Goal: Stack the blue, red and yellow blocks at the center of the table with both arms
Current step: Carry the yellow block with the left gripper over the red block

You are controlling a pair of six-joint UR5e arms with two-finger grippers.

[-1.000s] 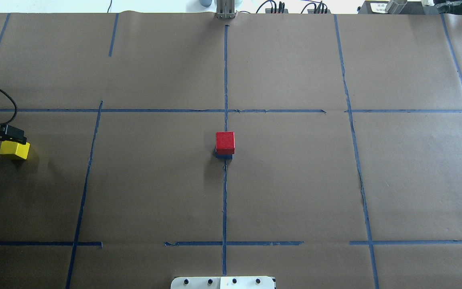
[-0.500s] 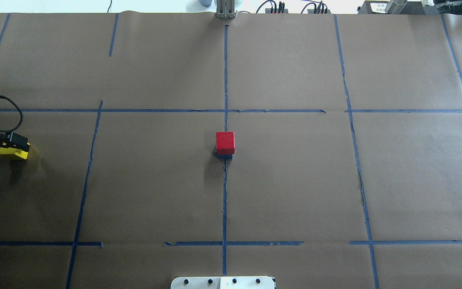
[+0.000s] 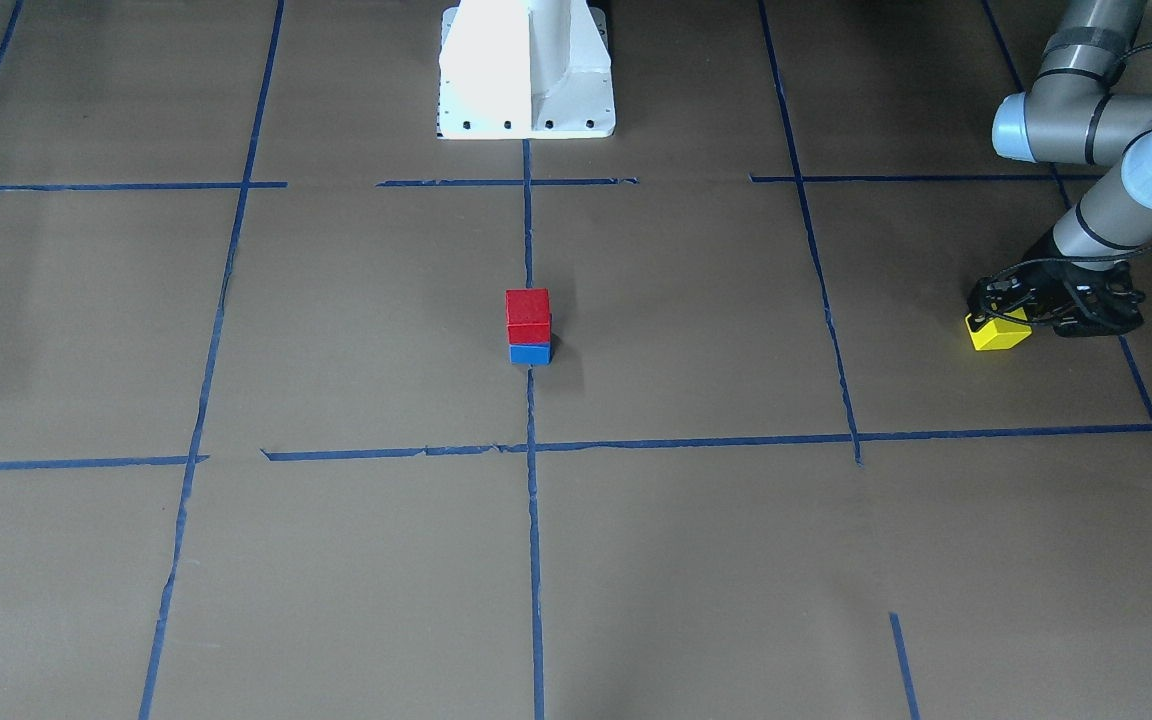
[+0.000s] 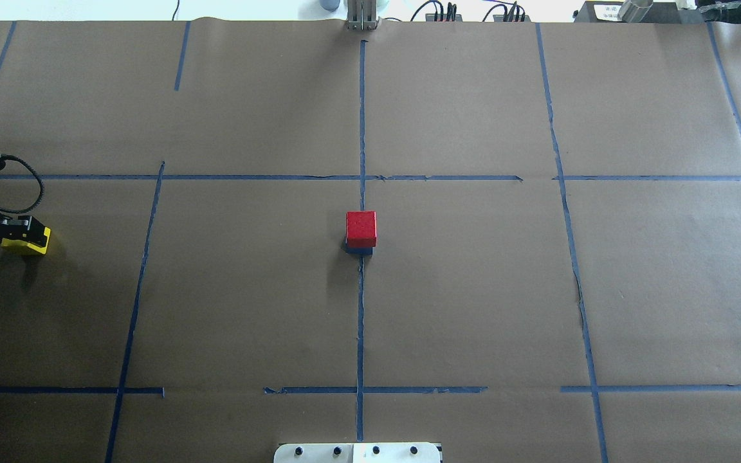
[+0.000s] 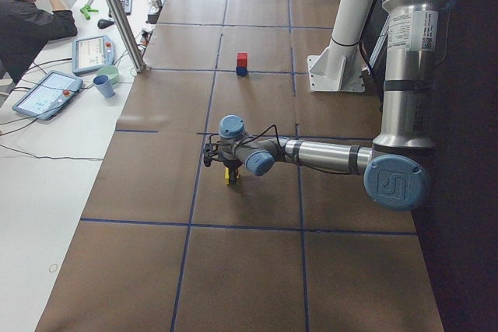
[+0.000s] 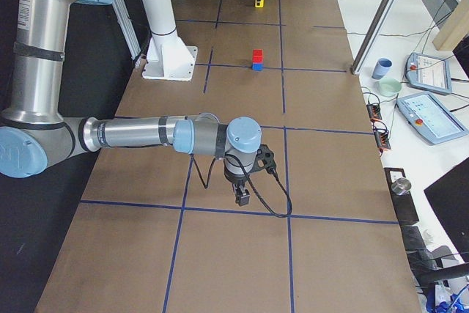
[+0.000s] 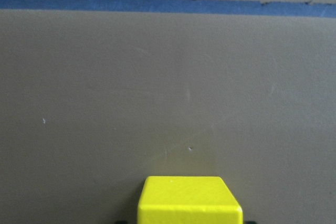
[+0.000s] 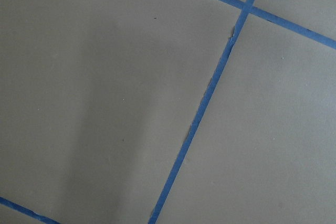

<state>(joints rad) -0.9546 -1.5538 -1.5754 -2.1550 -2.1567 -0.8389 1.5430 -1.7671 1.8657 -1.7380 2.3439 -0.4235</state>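
A red block [image 4: 361, 228] sits on a blue block [image 4: 359, 250] at the table's centre; the stack also shows in the front view, red block [image 3: 527, 312] on blue block [image 3: 530, 353]. A yellow block [image 4: 35, 241] lies at the far left edge. My left gripper [image 4: 20, 235] is low over it, with its jaws astride the block, and looks open. The left wrist view shows the yellow block [image 7: 189, 200] close at the bottom centre. My right gripper [image 6: 241, 197] hangs well above bare table near the robot's right end; I cannot tell its state.
The robot's white base [image 3: 526, 70] stands at the near middle edge. Blue tape lines [image 4: 361, 128] divide the brown paper cover. An operator [image 5: 27, 13] sits at a side desk with tablets and cups beyond the far edge.
My left gripper has come down over the yellow block and now covers most of it. The red-on-blue stack has not moved.
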